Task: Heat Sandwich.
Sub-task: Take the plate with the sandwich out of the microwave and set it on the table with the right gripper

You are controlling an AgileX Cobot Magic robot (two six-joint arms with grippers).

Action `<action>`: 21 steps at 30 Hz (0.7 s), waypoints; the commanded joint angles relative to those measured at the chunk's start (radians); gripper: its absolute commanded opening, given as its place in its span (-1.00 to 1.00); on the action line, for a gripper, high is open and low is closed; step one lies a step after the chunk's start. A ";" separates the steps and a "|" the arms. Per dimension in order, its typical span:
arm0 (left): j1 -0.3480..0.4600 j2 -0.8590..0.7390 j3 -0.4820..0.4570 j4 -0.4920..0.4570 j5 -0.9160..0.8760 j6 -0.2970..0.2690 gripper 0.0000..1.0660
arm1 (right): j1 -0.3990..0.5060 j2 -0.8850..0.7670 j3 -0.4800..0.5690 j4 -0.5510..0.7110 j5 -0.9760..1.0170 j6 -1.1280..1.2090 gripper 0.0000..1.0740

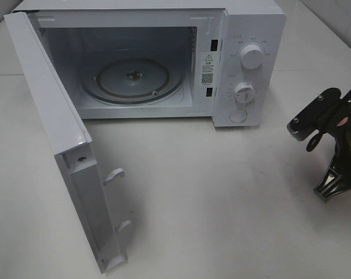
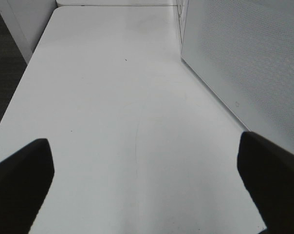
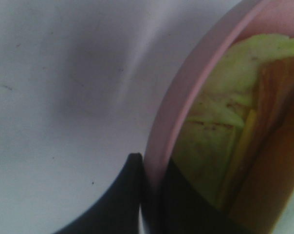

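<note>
White tabletop (image 1: 222, 203) beside dark floor (image 2: 3, 73).

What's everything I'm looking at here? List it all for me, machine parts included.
microwave: one, white, at the back of the table, its door swung wide open toward the front left.
turntable: one, clear glass, inside the microwave, nothing on it.
dials: two, white, on the microwave's right panel, one above the other, a round button below them.
table: one, white, under everything.
plate: one, salmon-pink, seen only in the right wrist view, its rim pinched by the gripper.
sandwich: one, yellowish-green with a brownish-orange patch, lying on the plate.
left gripper: one, black, open, over bare table beside the microwave door.
right gripper: one, black, shut on the plate's rim; its arm shows at the right edge of the high view.
</note>
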 commanded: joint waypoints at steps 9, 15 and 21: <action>0.004 -0.028 0.003 -0.008 -0.008 -0.004 0.83 | -0.097 -0.001 -0.004 -0.068 0.003 0.032 -1.00; 0.004 -0.028 0.003 -0.008 -0.008 -0.004 0.83 | -0.109 0.015 -0.004 -0.095 0.004 0.062 -1.00; 0.004 -0.028 0.003 -0.008 -0.008 -0.004 0.83 | -0.109 0.068 -0.004 -0.112 -0.003 0.106 -1.00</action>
